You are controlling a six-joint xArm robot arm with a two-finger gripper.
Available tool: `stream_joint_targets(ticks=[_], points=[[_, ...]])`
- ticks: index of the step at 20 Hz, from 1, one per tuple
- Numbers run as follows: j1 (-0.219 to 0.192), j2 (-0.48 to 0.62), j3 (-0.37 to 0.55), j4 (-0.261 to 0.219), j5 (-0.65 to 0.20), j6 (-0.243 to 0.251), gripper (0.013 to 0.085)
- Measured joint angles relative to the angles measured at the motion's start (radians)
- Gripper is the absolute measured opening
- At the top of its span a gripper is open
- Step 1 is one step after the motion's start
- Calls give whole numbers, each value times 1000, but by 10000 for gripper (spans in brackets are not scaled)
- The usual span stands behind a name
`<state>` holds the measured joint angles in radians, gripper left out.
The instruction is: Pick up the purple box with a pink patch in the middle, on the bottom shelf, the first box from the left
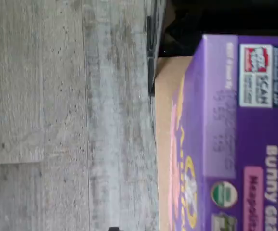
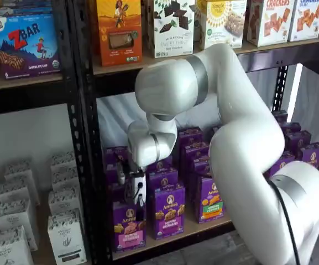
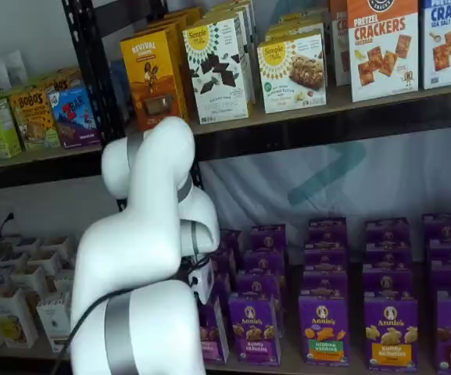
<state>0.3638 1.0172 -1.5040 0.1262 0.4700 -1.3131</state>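
The arm [image 2: 231,138] is standing between the cameras and the rack, bending down toward the left end of the bottom shelf [image 2: 203,229]. In a shelf view the gripper [image 2: 136,194] is hanging from the wrist directly above the purple box [image 2: 129,226]; the fingers are showing dark and partly side-on, and they are standing spread to their widest, holding nothing. The other shelf view is showing only the white gripper body [image 3: 202,280], with the arm covering most of the purple box [image 3: 212,332].

The purple box is standing upright at the front left corner of the bottom shelf, pink patch facing forward. Just beside it, a box with a purple patch [image 2: 168,211] is standing at the front edge, and a box with a green patch [image 2: 210,200] is standing beyond that.

In the wrist view the purple box top [image 1: 235,130] is filling one side of the frame, with the grey floor [image 1: 66,115] lying well below it.

Behind the front row, further purple boxes [image 2: 189,146] are standing in rows. On the upper shelf [image 2: 148,61], an orange box [image 2: 119,30] is sitting near the post.
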Motion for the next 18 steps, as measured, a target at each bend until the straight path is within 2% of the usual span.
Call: stream_joint_targets(ticks=[6, 7, 8, 10, 13, 15, 18], points=[[11, 20, -17, 0, -14, 11, 850], [13, 23, -19, -1, -17, 13, 810], [15, 24, -20, -1, -19, 15, 810], [17, 27, -21, -5, -23, 22, 730], [19, 28, -18, -8, -30, 26, 690], [20, 27, -15, -9, -34, 27, 610], [21, 25, -9, -17, -45, 35, 610]])
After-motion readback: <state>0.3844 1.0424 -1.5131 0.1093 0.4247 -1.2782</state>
